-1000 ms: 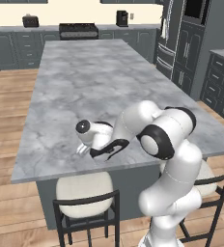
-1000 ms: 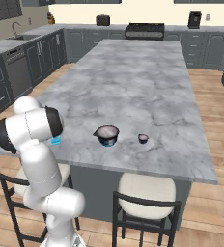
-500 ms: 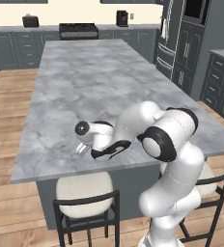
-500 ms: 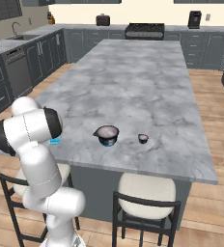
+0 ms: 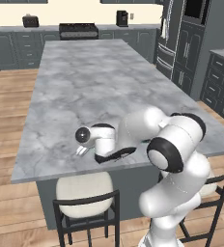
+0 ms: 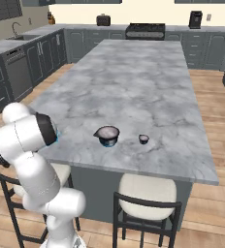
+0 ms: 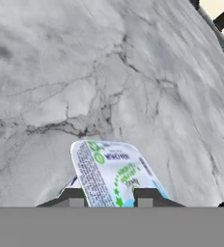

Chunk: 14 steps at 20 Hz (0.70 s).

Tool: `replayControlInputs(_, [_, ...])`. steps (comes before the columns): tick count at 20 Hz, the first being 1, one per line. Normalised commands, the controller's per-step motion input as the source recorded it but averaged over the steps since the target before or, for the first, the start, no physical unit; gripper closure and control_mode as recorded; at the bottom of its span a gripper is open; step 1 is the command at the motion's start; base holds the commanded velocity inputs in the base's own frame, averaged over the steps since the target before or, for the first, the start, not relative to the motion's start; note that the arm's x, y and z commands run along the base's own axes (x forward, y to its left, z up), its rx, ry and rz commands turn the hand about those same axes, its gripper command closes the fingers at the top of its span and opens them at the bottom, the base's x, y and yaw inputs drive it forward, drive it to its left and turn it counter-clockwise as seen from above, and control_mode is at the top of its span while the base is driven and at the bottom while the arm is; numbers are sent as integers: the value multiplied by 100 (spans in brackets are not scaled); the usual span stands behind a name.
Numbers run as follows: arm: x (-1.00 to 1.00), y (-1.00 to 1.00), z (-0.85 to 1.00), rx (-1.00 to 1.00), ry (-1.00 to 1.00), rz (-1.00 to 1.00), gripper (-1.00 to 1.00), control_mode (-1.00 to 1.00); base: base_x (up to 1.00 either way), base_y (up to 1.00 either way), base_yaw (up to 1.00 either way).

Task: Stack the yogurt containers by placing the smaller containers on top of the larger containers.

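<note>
Gripper (image 7: 106, 197) closed narrow on the light-blue pack (image 7: 115, 174), one finger tip on each side of it, at bottom centre of the hand view. In the left base view, same gripper (image 5: 83, 150) low at the near edge of the grey counter (image 5: 99, 82), lower left of centre. Pack sealed, printed label with green marks; contents not visible.

Step in hand, by judgement: grasp of a smaller container, just taken. Next move probably called for: lift clear of the counter, carry over to the dark cup (image 6: 107, 135), lower down centred on its pale top.

Dark cup at centre of the right base view, covered on top, contents hidden. Tiny dark-topped piece (image 6: 143, 139) near it on the right, apart, also closed.
</note>
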Motion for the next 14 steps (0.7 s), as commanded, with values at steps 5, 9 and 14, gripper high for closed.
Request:
replayControlInputs(5, [-21, -26, 47, 0, -16, 0, 100, -100, 0, 0, 0])
replayControlInputs(9, [-15, -34, 52, 0, -13, 0, 100, -100, 0, 0, 0])
replayControlInputs(14, [-18, -33, 53, 0, -11, -1, 100, -100, 0, 0, 0])
